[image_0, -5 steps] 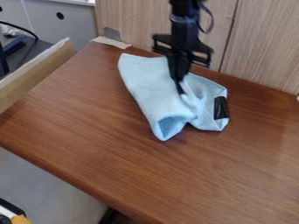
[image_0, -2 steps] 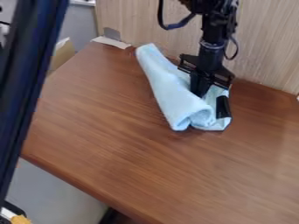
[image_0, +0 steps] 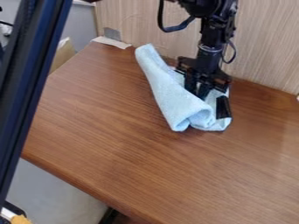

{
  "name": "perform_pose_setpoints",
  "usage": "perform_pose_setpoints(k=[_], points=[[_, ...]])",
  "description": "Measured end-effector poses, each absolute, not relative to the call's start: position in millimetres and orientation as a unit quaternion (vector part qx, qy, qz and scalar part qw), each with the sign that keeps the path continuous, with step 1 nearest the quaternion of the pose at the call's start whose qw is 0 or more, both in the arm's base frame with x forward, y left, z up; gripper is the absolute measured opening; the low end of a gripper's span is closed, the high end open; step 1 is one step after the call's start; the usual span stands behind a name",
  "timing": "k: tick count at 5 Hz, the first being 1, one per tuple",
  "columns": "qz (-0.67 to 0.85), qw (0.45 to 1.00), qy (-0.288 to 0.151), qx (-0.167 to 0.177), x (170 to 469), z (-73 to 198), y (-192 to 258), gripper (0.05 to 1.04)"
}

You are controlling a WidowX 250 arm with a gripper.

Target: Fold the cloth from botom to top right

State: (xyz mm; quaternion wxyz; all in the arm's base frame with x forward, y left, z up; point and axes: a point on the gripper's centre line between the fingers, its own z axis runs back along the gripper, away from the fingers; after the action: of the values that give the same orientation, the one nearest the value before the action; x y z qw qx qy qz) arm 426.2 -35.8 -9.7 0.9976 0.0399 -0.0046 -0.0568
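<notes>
Camera view: a pale blue cloth point(image_0: 169, 94) lies rolled and bunched near the far edge of a brown wooden table point(image_0: 116, 131), its narrow end to the far left, its open, curled end to the near right, beside a black patch point(image_0: 223, 107). The loose roll could spring open or slide back if released before it settles, its thick layers being unpressed; lifting with fabric snagged could drag the fold askew. Pointing down into the cloth's right part, the black gripper point(image_0: 199, 92) hangs from an arm point(image_0: 211, 48) that drops almost upright from the far side, before a wood-grained panel point(image_0: 262, 48). It is partly open.
</notes>
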Motion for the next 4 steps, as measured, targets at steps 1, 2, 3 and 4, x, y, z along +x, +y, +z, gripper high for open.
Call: perform_pose_setpoints(k=[1,2,3,4], points=[[-0.056,0.998,0.001,0.037,421,-8,-31,0.763],[-0.062,0.997,0.017,0.043,416,-8,-28,0.988],[-0.073,0.996,0.022,0.039,414,-1,-29,1.001],[-0.072,0.997,-0.002,0.035,416,25,-29,1.001]])
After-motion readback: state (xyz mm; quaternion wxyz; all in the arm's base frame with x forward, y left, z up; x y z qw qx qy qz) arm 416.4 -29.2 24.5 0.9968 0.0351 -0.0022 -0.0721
